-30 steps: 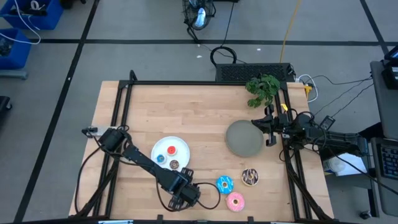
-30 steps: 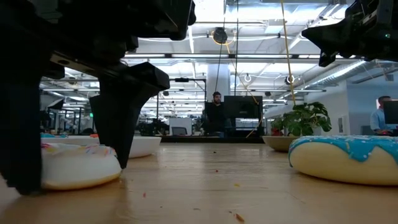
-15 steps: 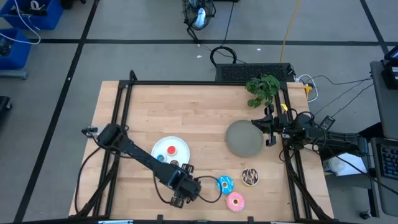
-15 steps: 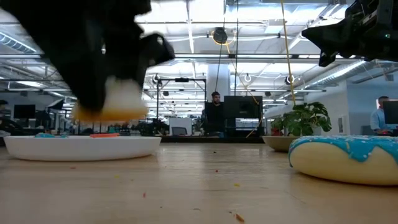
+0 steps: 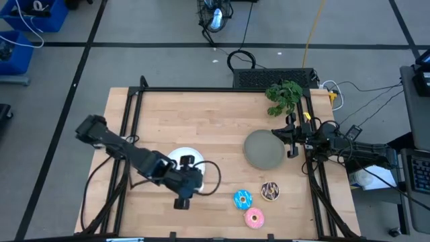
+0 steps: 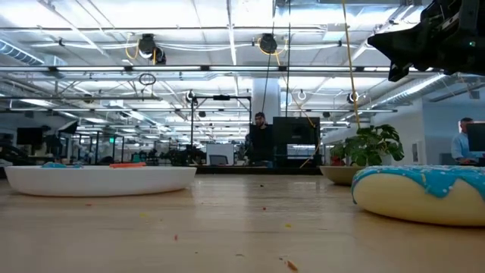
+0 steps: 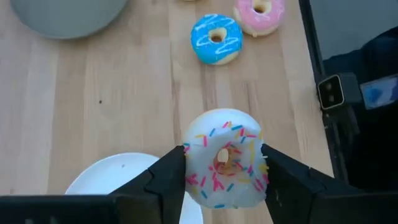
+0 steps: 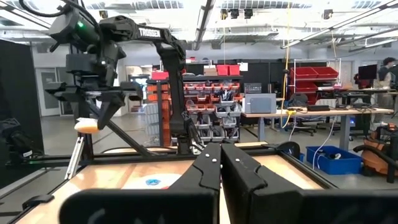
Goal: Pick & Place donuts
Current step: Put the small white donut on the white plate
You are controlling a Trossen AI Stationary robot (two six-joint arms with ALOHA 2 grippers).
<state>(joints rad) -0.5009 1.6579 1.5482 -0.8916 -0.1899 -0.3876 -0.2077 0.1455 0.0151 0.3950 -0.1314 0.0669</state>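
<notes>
My left gripper (image 5: 187, 179) hangs over the near right edge of the white plate (image 5: 183, 160), shut on the whitish sprinkled donut (image 7: 224, 167). In the high view the gripper hides that donut. A small blue donut (image 6: 57, 164) and a small red donut (image 6: 129, 164) lie in the white plate (image 6: 98, 179). The blue-iced donut (image 5: 242, 199), the pink-iced donut (image 5: 254, 216) and the chocolate donut (image 5: 270, 191) lie flat on the table to the right. My right gripper (image 8: 221, 163) waits shut at the table's right edge, beside the grey plate (image 5: 264, 149). My left gripper pinches the whitish donut between its two fingers, one on each of two opposite sides of the outer rim (image 7: 189, 168). The fingers (image 7: 163, 180) come from above, pointing down. The donut is lifted clear of the table, its iced face up toward the wrist camera.
A potted green plant (image 5: 283, 95) stands at the far right corner, behind the grey plate. Black frame rails (image 5: 201, 89) run along the table's far, left and right sides. Bare wood lies between the white plate and the grey plate. People show in the room beyond the table.
My left gripper has risen from the table's near edge with the whitish donut and moved toward the far side, over the white plate's rim. The donut, which lay on the table between the fingers, has been lifted clear.
</notes>
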